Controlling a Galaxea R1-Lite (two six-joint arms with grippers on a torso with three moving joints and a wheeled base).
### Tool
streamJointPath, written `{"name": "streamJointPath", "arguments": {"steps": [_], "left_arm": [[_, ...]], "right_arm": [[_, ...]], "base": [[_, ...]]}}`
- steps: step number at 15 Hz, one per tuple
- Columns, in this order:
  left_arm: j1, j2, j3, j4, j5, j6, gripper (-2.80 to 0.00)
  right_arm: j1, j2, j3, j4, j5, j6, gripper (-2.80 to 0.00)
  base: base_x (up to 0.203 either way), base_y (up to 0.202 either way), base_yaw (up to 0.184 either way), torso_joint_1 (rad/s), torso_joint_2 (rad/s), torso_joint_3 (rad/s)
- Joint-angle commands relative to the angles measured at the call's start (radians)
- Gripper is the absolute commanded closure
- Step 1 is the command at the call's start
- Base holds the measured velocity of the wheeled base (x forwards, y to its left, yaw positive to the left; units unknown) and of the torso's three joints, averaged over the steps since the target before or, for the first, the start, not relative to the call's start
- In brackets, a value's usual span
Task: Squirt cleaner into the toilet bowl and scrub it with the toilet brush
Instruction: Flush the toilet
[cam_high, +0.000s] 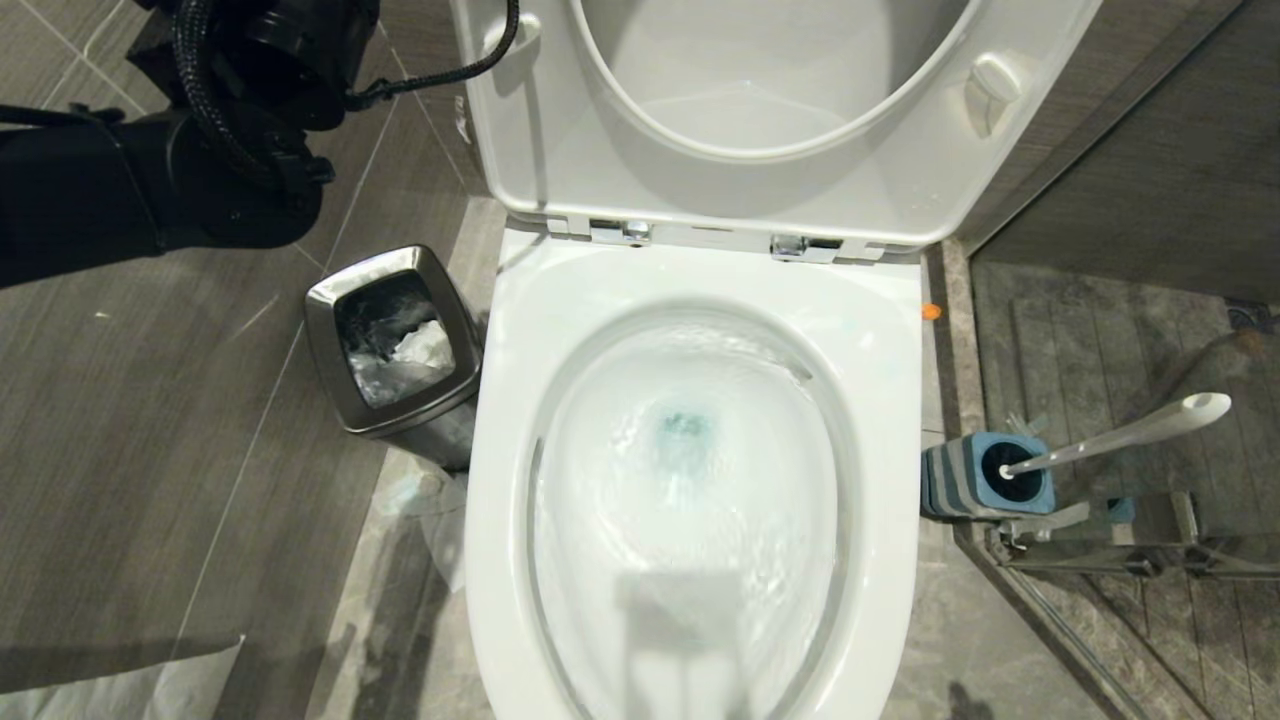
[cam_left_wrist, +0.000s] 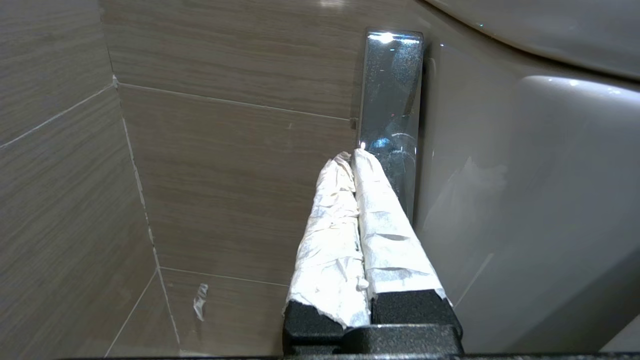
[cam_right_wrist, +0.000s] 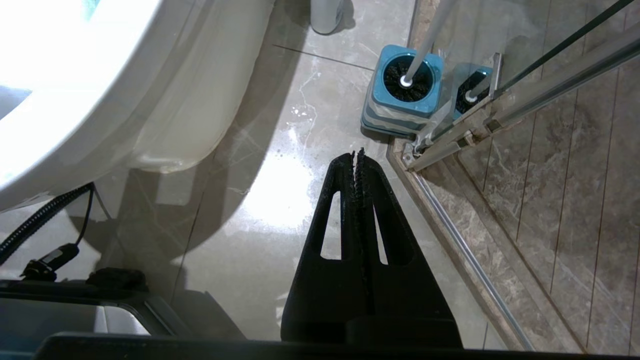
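Bowl: the toilet bowl (cam_high: 690, 330) fills the middle of the head view, seat and lid (cam_high: 780, 110) up against the back, and water is swirling hard round the inside.
Cleaner: a turquoise-blue patch (cam_high: 687, 432) sits right at the centre of the churning water, over the drain.
Brush: the brush (cam_high: 1120, 432) stands in its holder (cam_high: 985, 478) on the floor to the right of the bowl, just beside the glass shower screen (cam_high: 1130, 545); handle leaning away to the right, paddle tip up in the air. Nothing is gripping it.
Holder: square, blue top, grey stripes down the side; the right wrist view shows its twin reflected in the glass.
Left gripper: the left gripper (cam_left_wrist: 352, 156) is clenched, fingers (cam_left_wrist: 330, 240) wrapped in white paper and pressed together, empty, tips right at a chrome lever (cam_left_wrist: 392, 100) on the side of the white tank (cam_left_wrist: 525, 200). Whether they touch it, hard to call.
Left arm: black, up in the top left corner of the head view, near the lid.
Right gripper: the right gripper (cam_right_wrist: 358, 156) is clenched too, empty, pointing nearly level over the marble floor (cam_right_wrist: 280, 200) between bowl and holder, near the holder but clear of it.
Bin: a small steel bin (cam_high: 395, 340) sits left of the bowl, lined, crumpled paper inside.
Writing: no brand or label readable anywhere.
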Motion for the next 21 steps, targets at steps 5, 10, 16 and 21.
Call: {"name": "streamJointPath", "arguments": {"steps": [5, 10, 16, 21], "left_arm": [[0.001, -0.05, -0.001, 0.022, -0.001, 0.011, 0.0], [-0.002, -0.114, -0.001, 0.049, 0.004, 0.028, 0.0], [-0.011, -0.197, 0.0, 0.063, 0.008, 0.054, 0.0], [-0.03, -0.25, 0.005, 0.069, 0.009, 0.084, 0.0]], "right_arm": [[0.0, 0.0, 0.002, 0.0, 0.001, 0.0, 0.0], [0.0, 0.0, 0.002, 0.0, 0.001, 0.0, 0.0], [0.0, 0.0, 0.002, 0.0, 0.001, 0.0, 0.0], [0.0, 0.0, 0.002, 0.0, 0.001, 0.0, 0.0]], "base": [[0.0, 0.0, 0.0, 0.0, 0.0, 0.0], [0.0, 0.0, 0.0, 0.0, 0.0, 0.0], [0.0, 0.0, 0.0, 0.0, 0.0, 0.0], [0.0, 0.0, 0.0, 0.0, 0.0, 0.0]]}}
